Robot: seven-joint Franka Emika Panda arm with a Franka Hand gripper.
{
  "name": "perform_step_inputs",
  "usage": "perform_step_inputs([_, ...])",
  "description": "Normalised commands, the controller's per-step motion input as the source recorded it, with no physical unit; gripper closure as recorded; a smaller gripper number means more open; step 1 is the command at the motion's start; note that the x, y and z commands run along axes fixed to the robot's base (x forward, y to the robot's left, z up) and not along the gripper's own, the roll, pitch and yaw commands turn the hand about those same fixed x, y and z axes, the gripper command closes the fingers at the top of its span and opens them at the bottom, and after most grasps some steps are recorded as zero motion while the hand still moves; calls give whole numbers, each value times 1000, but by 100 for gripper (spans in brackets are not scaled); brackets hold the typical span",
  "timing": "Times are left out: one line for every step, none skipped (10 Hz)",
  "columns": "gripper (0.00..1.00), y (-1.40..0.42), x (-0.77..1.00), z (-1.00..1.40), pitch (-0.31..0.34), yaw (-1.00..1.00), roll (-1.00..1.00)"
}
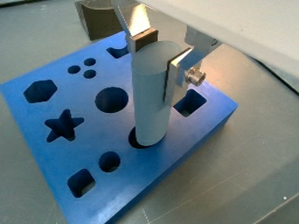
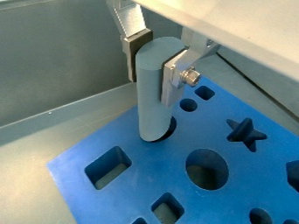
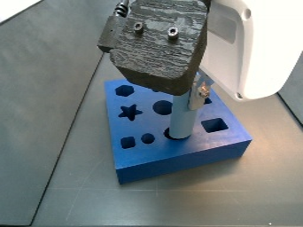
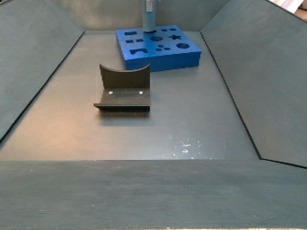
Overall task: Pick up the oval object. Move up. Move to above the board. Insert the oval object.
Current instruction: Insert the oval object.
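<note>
Between the end effector's [image 1: 162,66] silver plates, the oval object [image 1: 149,96] is standing upright and the plates are clamping its upper part, as both wrist views are showing. Its long axis is running straight down from the end effector, and its lower end is sitting at the mouth of a hole in the board [image 1: 70,162], directly beneath the end effector. In a wrist view [image 2: 158,87] the peg's foot is meeting the blue top at a dark rounded opening, and whether it is already entering or only touching the rim I cannot tell. A side view [image 3: 182,115] is giving the same picture: the peg is vertical, with its foot on the board [image 3: 178,155] just below the grasp. I judge that the coming move is depending on this alignment, peg axis over hole axis, with descent straight along the peg. Well away from the end effector, the fixture [image 4: 122,90] is standing on the tabletop [image 4: 144,135].
</note>
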Motion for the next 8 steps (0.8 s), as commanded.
perform_step_inputs([100,0,0,0,0,-46,10])
perform_step_inputs([100,0,0,-20,0,0,20])
perform_step_inputs([100,103,0,-120,4,-43,137])
perform_step_inputs([100,0,0,0,0,-23,-11])
perform_step_inputs([100,0,0,-37,0,0,44])
perform_step_inputs([100,0,-240,-243,-3,-180,164])
perform_step_inputs([100,0,-166,-217,-13,-157,117])
perform_step_inputs([100,0,0,0,0,0,7])
